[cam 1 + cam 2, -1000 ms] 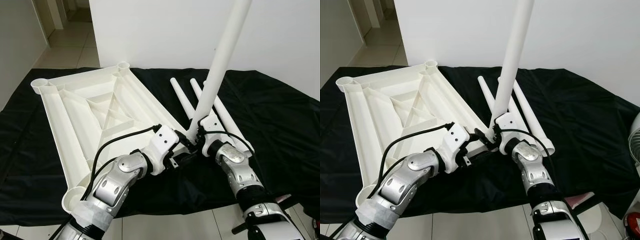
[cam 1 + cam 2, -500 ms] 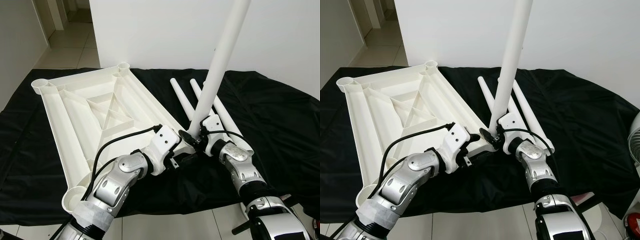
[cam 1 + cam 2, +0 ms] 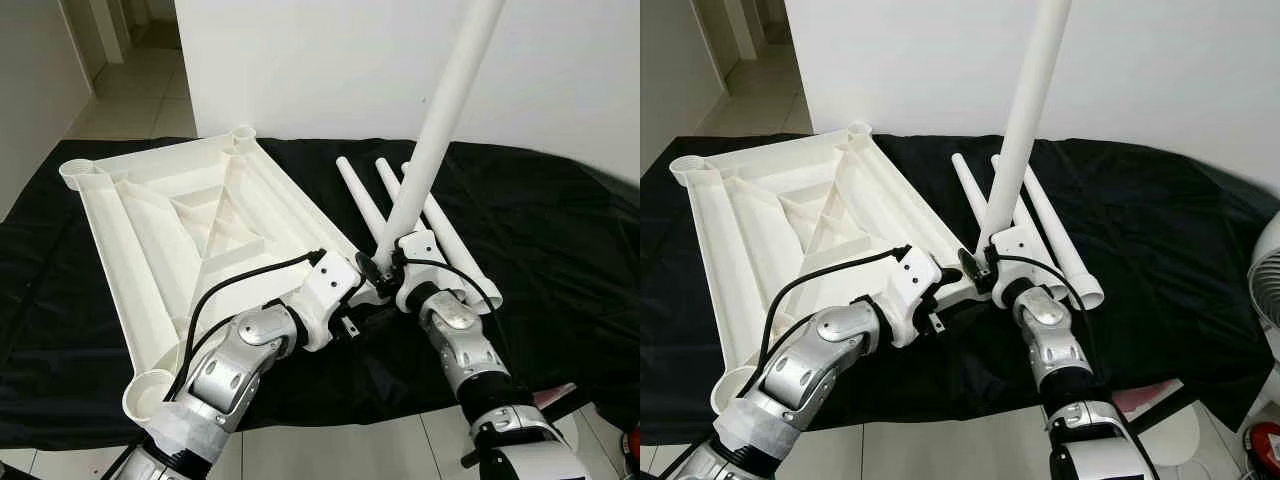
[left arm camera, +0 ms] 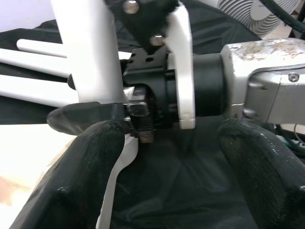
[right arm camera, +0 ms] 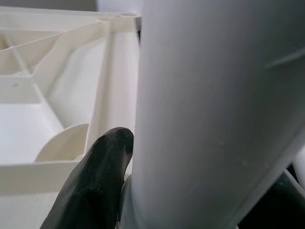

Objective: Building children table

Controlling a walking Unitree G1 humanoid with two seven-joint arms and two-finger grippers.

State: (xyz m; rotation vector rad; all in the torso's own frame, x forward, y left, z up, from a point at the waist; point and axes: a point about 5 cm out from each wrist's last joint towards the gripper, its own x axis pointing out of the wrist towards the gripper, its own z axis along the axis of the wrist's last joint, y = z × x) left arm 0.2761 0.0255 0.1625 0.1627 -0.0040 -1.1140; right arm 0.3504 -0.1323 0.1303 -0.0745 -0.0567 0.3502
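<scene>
Your right claw [image 3: 982, 268] grips the upright white leg [image 3: 1025, 130]; your left claw [image 4: 164, 157], spread wide, sits just beside it.

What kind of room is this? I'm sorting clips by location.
Probably a home room or hallway: tiled floor, plain white wall, and a black cloth spread over a table for assembly, with the upturned tabletop and a fan nearby.

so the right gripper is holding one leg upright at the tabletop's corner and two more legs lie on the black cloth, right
Not quite: three legs lie on the black cloth, as the left eye view shows. The right gripper does hold the raised leg at the upturned tabletop's corner.
</scene>
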